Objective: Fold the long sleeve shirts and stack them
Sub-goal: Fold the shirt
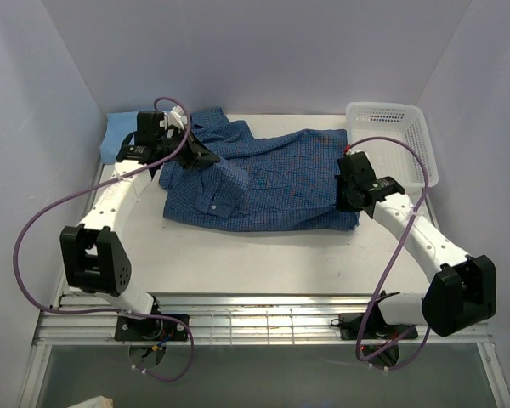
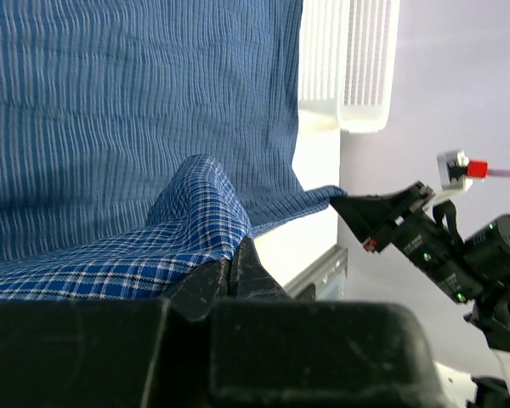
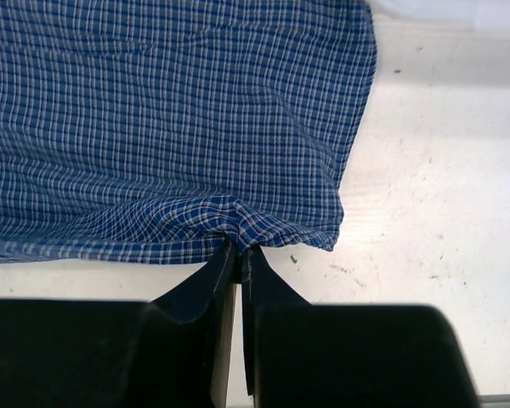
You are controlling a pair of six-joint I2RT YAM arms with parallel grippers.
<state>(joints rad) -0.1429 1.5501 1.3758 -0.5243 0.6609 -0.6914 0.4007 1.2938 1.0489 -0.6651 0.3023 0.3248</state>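
The dark blue checked shirt point(image 1: 263, 178) lies spread across the table's middle, a sleeve folded over its left part. My left gripper point(image 1: 206, 155) is shut on a fold of it near the collar; the pinched cloth point(image 2: 200, 212) rises into a ridge in the left wrist view. My right gripper point(image 1: 347, 197) is shut on the shirt's hem at its right end, and the pinched edge point(image 3: 238, 223) bunches at my fingertips. The plain light blue shirt point(image 1: 115, 140) lies at the back left, mostly hidden behind my left arm.
A white mesh basket point(image 1: 399, 140) stands at the back right and also shows in the left wrist view point(image 2: 348, 64). White walls close in the table at the back and both sides. The metal front rail point(image 1: 263, 319) runs along the near edge.
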